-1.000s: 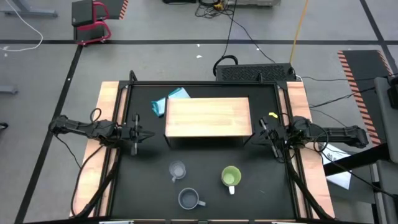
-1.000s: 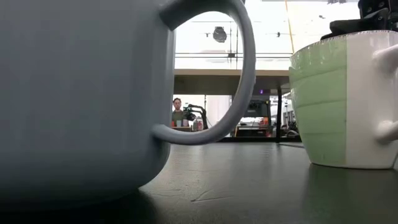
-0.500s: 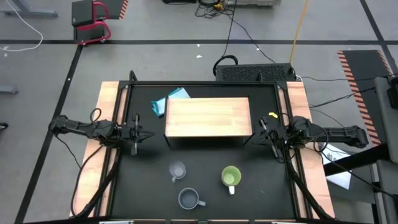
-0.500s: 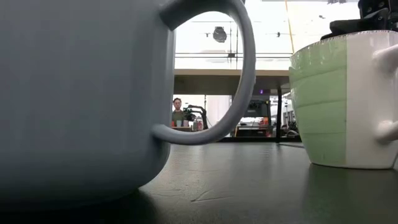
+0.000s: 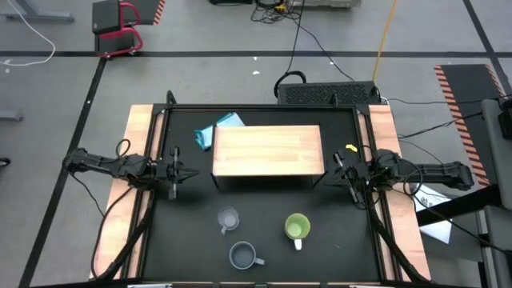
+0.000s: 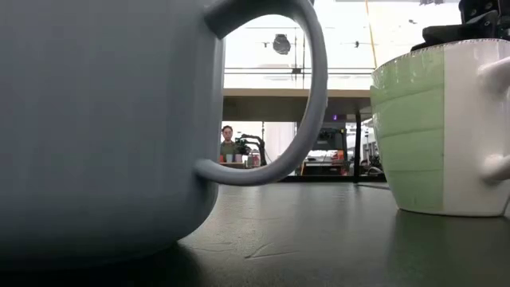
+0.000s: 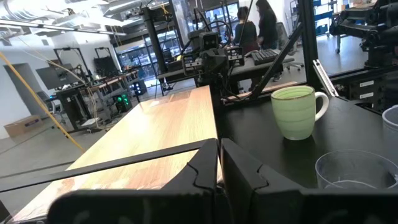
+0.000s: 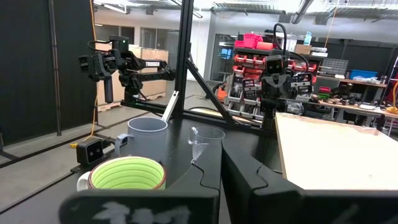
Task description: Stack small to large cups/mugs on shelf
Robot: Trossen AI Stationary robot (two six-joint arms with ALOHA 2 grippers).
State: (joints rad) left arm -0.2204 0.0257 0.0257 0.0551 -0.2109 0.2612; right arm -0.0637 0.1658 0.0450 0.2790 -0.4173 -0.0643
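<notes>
Looking down at the desk (image 5: 184,240) from my remote seat, nothing's really started yet. All three cups sit on the black surface in front of the shelf (image 5: 268,150): the clear glass cup (image 5: 228,218), the grey-blue mug (image 5: 242,256) nearest the front edge, and the green mug (image 5: 297,227) off to the right. The shelf's plank top has nothing on it. My left pincer (image 5: 178,172) is parked beside the shelf's left end, fingers nearly together, holding nothing. The right pincer (image 5: 340,170) waits at the shelf's right end, fully closed and empty too. So the whole job's still ahead: every cup needs picking up, placing and nesting.
</notes>
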